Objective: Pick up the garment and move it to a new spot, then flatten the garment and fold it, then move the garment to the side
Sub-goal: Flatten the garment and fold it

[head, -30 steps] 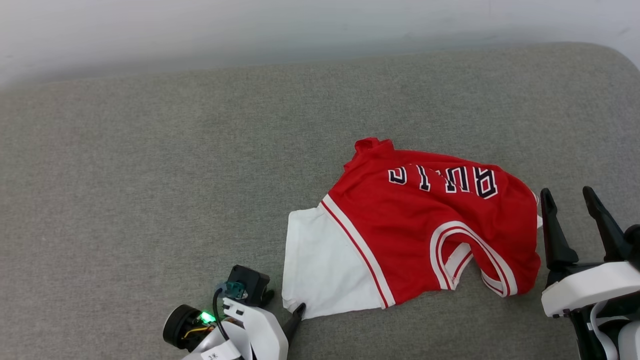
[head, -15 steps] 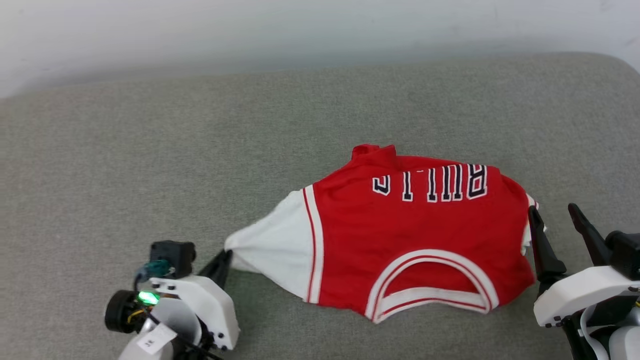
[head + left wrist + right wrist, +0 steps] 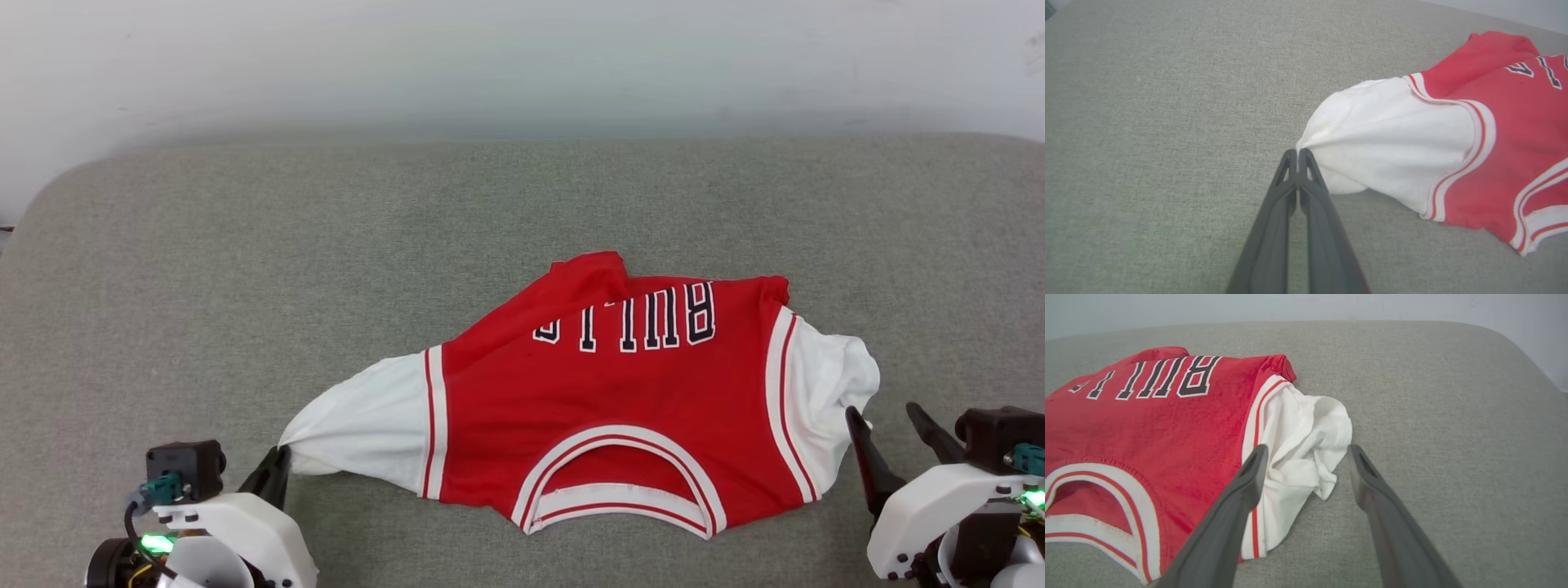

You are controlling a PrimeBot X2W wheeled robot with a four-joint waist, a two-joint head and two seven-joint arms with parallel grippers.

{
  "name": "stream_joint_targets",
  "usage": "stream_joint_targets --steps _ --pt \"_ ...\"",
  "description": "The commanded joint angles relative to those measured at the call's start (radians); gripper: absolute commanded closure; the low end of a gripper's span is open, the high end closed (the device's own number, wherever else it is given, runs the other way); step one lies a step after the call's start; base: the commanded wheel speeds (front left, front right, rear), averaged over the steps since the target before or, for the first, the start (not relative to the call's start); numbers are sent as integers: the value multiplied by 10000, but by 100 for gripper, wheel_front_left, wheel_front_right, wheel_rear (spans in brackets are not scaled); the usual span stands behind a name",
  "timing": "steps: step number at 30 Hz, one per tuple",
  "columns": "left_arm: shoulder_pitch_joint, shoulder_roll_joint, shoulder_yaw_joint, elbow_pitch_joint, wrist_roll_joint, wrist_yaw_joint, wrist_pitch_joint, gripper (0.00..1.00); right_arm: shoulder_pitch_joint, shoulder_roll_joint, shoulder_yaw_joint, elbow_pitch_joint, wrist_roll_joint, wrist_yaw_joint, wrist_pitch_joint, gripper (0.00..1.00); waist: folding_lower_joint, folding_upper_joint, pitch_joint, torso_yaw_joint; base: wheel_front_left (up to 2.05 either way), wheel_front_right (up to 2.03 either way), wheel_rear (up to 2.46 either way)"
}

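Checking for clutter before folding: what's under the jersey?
The jersey lies on the grey cushion; anything beneath it is covered. The shut left gripper pinches one sleeve tip.

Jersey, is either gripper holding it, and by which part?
The left gripper pinches the jersey by the tip of one white sleeve; the right gripper is open, holding nothing.

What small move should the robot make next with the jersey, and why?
Probably close the right gripper on the bunched white sleeve between its open fingers; the left gripper is shut on the other sleeve's tip, so both could then pull the jersey flat.
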Motion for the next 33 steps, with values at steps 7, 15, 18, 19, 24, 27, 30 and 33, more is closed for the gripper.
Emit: stream_joint_targets --steps 7,15,18,19,24,27,30,33 --pt "56 -180 -375 49 134 -633 -1357 0 63 -320 -143 -103 -101 -7 1132 0 0 0 -134 429 0 0 0" --pt "-148 -348 -695 -384 343 -815 -2074 0 -338 -1263 109 38 -352 -10 3729 0 0 0 -19 958 0 0 0" --pt "-244 -342 -780 -471 376 -823 -2091 0 -570 -1354 29 322 -406 -9 4458 0 0 0 91 1122 0 0 0" --pt "-284 -337 -794 -490 384 -826 -2091 0 -674 -1383 -25 428 -436 -7 4612 0 0 0 132 1164 0 0 0" --pt "-377 -341 -859 -567 389 -813 -2066 0 -1141 -1483 -9 1000 -443 -9 4887 0 0 0 374 1358 0 0 0" --pt "-467 -317 -883 -605 414 -782 -2060 0 -1386 -1476 -33 1372 -380 -9 4932 0 0 0 540 1442 0 0 0" --pt "-536 -267 -928 -602 425 -785 -2034 0 -1554 -1395 -4 1897 -312 -9 5065 84 0 0 711 1506 0 0 0" --pt "-545 -285 -990 -563 451 -773 -2046 0 -1611 -1320 -205 2127 -172 -12 4973 100 0 0 725 1517 0 0 0"
